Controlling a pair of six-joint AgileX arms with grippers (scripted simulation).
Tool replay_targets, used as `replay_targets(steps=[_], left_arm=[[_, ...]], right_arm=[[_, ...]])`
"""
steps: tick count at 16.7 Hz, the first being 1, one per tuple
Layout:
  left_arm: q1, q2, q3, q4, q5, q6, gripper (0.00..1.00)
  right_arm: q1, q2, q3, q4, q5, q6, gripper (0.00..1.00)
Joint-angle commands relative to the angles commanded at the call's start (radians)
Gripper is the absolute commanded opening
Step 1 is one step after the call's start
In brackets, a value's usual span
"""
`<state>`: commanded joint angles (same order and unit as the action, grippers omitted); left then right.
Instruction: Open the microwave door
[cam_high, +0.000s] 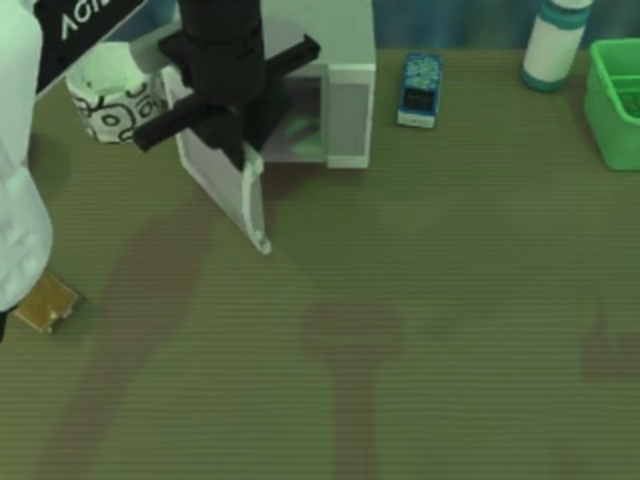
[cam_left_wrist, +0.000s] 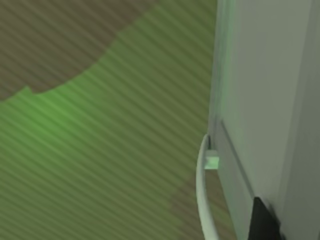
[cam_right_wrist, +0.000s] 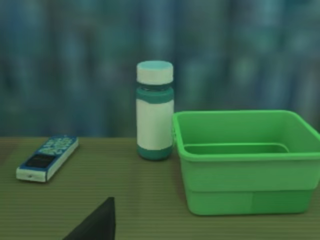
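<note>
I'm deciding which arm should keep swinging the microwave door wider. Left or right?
Left, probably. The left gripper is already at the microwave door, which stands partly open, its handle close in the left wrist view. The right arm is off by the green bin.

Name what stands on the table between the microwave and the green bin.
In the top view, a blue handset and a teal-and-white bottle stand between the microwave and the green bin.

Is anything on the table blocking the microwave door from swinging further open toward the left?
Nothing visible blocks it. The microwave door stands partly open, with bare table beyond its free edge. The patterned cup sits behind the hinge side, beside the microwave. The left gripper is at the door.
</note>
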<state>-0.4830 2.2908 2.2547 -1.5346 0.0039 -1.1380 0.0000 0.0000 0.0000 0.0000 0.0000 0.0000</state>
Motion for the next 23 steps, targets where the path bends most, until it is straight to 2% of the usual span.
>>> replay_targets(steps=[19,23], left_arm=[[-0.003,-0.006,0.001,0.002,0.001,0.0,0.0],[0.009,-0.039,-0.058,0.024,0.001,0.011,0.0]], right_arm=[[0.0,0.0,0.0,0.0,0.0,0.0,1.0],[0.0,0.0,0.0,0.0,0.0,0.0,1.0]])
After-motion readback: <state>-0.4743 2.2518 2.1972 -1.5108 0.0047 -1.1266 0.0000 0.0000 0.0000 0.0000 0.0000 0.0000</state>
